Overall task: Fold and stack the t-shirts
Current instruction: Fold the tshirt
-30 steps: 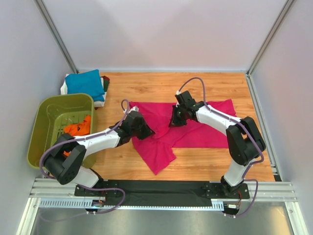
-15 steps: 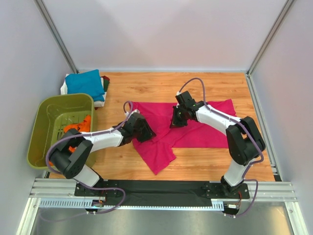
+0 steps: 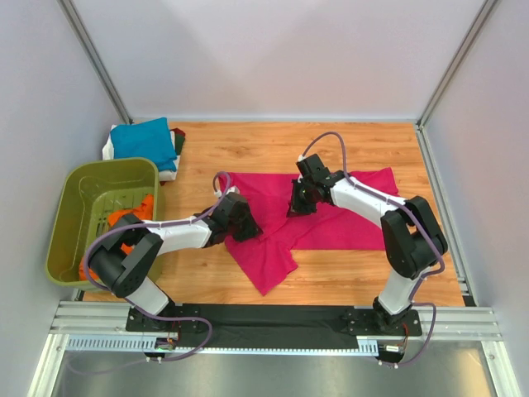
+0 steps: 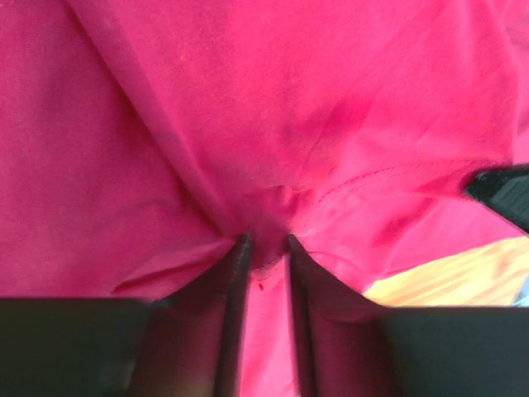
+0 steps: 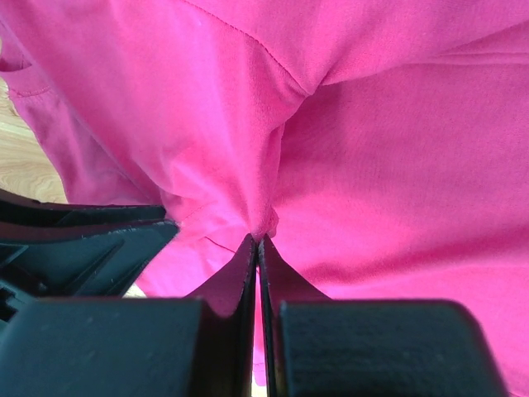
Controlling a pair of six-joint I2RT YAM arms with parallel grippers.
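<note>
Desk [image 3: 331,145]: wooden top, with the arm bases at 6 o'clock.

Pink shirt [image 3: 347,219]: lies in the middle of the desk, spreading towards 3 o'clock. It is rumpled and not flat. One flap trails towards 6 o'clock, and a sleeve reaches out at about 2 o'clock.

Left fingers [image 3: 246,227]: down on the 9 o'clock edge of the pink shirt. The wrist view shows them parted by a narrow gap. A small pucker of the cloth sits at the tips, and nothing is visibly clamped.

Right fingers [image 3: 297,210]: down on the shirt just towards 12 o'clock from its middle. The wrist view shows them pressed fully together with a pinch of pink cloth caught at the tips. Creases fan out from that pinch.

Basket [image 3: 70,207]: olive-green plastic, at 9 o'clock on the desk, well apart from the pink shirt. An orange shirt [image 3: 132,217] lies crumpled inside it against the 3 o'clock wall.

Stack at 10 o'clock, just beyond the basket: a blue shirt [image 3: 145,139] lies folded on top of a white shirt [image 3: 108,150]. Only an edge of the white shirt shows.
</note>
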